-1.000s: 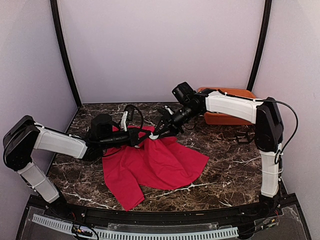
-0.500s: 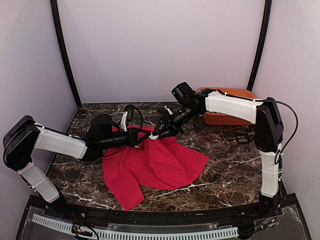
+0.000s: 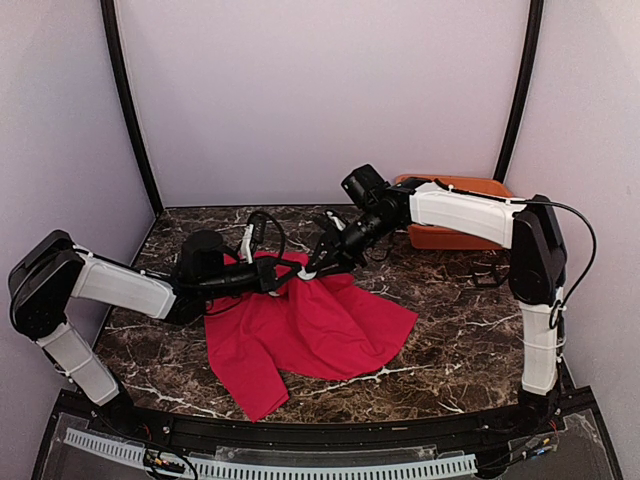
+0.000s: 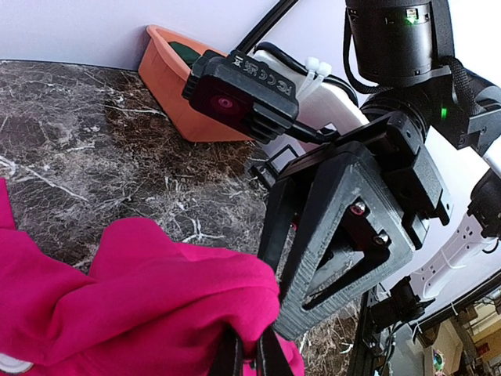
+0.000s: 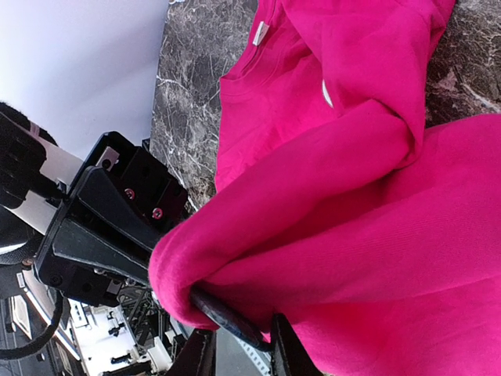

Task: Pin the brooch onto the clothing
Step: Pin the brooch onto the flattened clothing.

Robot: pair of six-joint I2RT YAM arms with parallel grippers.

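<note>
Marble tabletop [image 3: 460, 340]; red T-shirt [image 3: 310, 330], white neck label [image 5: 259, 32] too small to read.

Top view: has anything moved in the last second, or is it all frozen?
Almost nothing. The right arm and the left arm are holding nearly still. The red shirt stays bunched up between them, and the orange tray is unmoved.

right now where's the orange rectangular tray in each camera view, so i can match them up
Top external: the orange rectangular tray is at the back right, partly hidden behind the right arm.
Left wrist: the tray is at the upper left.
Right wrist: not in view.
Shared landmark: the plain red short-sleeved T-shirt, visible in all three views.
</note>
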